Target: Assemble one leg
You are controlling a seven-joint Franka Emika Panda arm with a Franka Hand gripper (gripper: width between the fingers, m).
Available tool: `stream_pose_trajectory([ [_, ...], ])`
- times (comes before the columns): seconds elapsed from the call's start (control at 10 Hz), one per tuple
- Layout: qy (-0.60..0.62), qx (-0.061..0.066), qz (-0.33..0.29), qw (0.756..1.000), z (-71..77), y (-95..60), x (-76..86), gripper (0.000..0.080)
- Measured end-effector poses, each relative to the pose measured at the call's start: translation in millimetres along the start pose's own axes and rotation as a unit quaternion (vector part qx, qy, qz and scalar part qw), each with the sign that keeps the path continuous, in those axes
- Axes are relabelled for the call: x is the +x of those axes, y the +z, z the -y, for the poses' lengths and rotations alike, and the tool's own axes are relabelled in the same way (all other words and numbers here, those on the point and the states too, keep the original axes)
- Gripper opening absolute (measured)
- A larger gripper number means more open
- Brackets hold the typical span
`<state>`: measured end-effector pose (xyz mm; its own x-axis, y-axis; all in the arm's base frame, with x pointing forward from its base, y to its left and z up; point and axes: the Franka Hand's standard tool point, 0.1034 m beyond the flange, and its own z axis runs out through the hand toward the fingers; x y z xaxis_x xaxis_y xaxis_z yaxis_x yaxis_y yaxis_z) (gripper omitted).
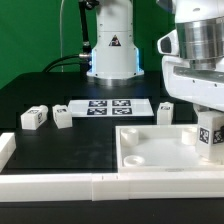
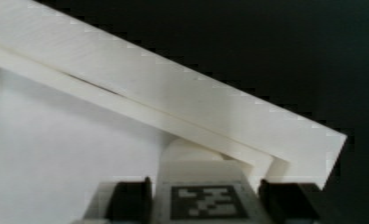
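Observation:
My gripper (image 1: pixel 207 122) is shut on a leg (image 1: pixel 212 140), a small white block with a black-and-white tag, and holds it over the right side of the large white panel (image 1: pixel 150 152). In the wrist view the leg (image 2: pixel 206 196) sits between the two dark fingers (image 2: pixel 128 200), with my gripper (image 2: pixel 206 204) just above the panel's raised rim (image 2: pixel 181 90). Three more legs lie on the black table: two at the exterior view's left (image 1: pixel 35 117) (image 1: pixel 63 116) and one right of the marker board (image 1: pixel 165 112).
The marker board (image 1: pixel 110 106) lies flat at mid-table. The robot base (image 1: pixel 112 50) stands behind it. A low white rail (image 1: pixel 60 186) runs along the front edge, with a short white piece (image 1: pixel 6 148) at the far left.

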<state>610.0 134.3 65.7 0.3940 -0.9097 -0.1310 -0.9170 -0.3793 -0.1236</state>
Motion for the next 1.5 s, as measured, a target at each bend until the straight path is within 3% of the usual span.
stream_pose_trajectory([
  [0.1,-0.02,0.0,0.001,1.0,0.0,0.1,-0.1,0.0357],
  [0.2,-0.02,0.001,0.001,1.0,0.0,0.1,-0.2,0.0544],
  [0.3,-0.082,0.0,0.001,0.997,-0.7,-0.2,2.5,0.0617],
  [0.4,-0.162,-0.003,-0.004,0.987,-0.7,-1.2,3.1,0.0617],
  [0.6,-0.329,-0.018,-0.022,0.944,1.3,-3.2,0.2,0.0648],
  [0.8,-0.482,-0.03,-0.028,0.875,1.2,-2.6,4.8,0.0649],
  [0.9,-0.518,-0.032,-0.028,0.854,2.3,-2.7,10.7,0.0649],
  [1.1,-0.625,-0.037,-0.026,0.779,3.3,-4.6,23.0,0.0649],
  [1.4,-0.638,-0.039,-0.022,0.769,3.2,-4.9,21.7,0.0649],
  [1.5,-0.637,-0.039,-0.022,0.769,3.1,-4.8,21.8,0.0527],
])
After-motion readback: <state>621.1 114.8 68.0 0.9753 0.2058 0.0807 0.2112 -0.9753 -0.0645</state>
